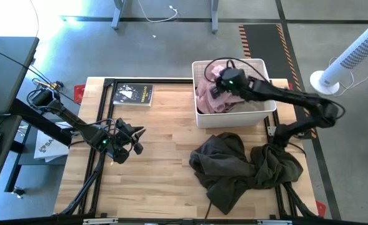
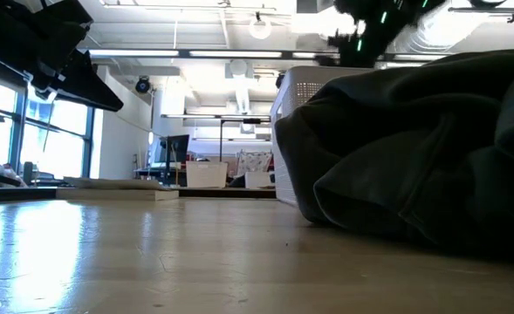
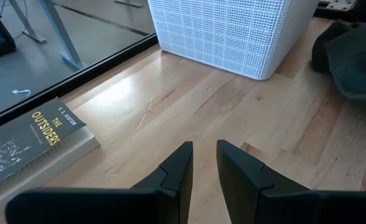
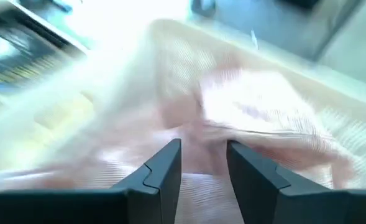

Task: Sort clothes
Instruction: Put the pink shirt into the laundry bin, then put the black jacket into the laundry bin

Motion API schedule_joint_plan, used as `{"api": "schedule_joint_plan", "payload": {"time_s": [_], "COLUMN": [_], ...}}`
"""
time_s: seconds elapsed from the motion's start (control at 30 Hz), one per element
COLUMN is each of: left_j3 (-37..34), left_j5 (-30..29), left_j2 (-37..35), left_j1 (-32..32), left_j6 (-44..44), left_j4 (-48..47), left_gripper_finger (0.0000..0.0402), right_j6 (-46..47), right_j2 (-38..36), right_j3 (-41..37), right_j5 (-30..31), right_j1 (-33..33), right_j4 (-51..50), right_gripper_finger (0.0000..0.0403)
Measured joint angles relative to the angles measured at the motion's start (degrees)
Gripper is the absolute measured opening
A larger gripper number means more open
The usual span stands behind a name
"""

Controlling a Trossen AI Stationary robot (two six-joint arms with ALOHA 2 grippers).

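Right gripper [image 1: 218, 84] hangs over the white basket [image 1: 266, 114], fingers closed on the pink garment [image 1: 212, 100] heaped inside. Left gripper [image 1: 132, 140] waits parted over bare table, near a book [image 1: 133, 94]. Soft, light cloth will likely sag; pinching a raised fold seems best, and the olive garment [image 1: 240, 165] lies beside the basket.

Pink garment [image 4: 245, 118] motion-blurred
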Motion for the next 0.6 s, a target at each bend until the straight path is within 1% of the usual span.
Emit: {"api": "schedule_joint_plan", "payload": {"time_s": [0.07, 0.13, 0.17, 0.2, 0.27, 0.4, 0.53, 0.6], "left_j3": [0.0, 0.0, 0.0, 0.0, 0.0, 0.0, 0.0, 0.0], "left_j5": [0.0, 0.0, 0.0, 0.0, 0.0, 0.1, 0.5, 0.5], "left_j2": [0.0, 0.0, 0.0, 0.0, 0.0, 0.0, 0.0, 0.0], "left_j1": [0.0, 0.0, 0.0, 0.0, 0.0, 0.0, 0.0, 0.0], "left_j6": [0.0, 0.0, 0.0, 0.1, 0.1, 0.0, 0.0, 0.0], "left_j4": [0.0, 0.0, 0.0, 0.0, 0.0, 0.0, 0.4, 0.9], "left_gripper_finger": [0.0071, 0.0071, 0.0071, 0.0071, 0.0071, 0.0071, 0.0071, 0.0071], "right_j6": [-1.1, -2.5, -3.8, -5.7, -8.9, -9.1, -3.7, -2.1], "right_j2": [-4.2, -8.7, -10.8, -12.8, -15.6, -18.1, -17.7, -17.6], "right_j3": [1.5, 2.2, 2.3, 2.0, 1.0, -0.8, -0.9, -1.1], "right_j5": [3.4, 7.0, 7.7, 7.1, 2.0, -12.7, -27.4, -33.1], "right_j1": [4.9, 10.9, 14.2, 17.8, 25.3, 38.6, 46.7, 49.4], "right_j4": [-0.3, 1.5, 3.3, 5.5, 9.8, 17.6, 17.8, 18.7], "right_gripper_finger": [0.0126, 0.0126, 0.0126, 0.0126, 0.0126, 0.0126, 0.0126, 0.0126]}}
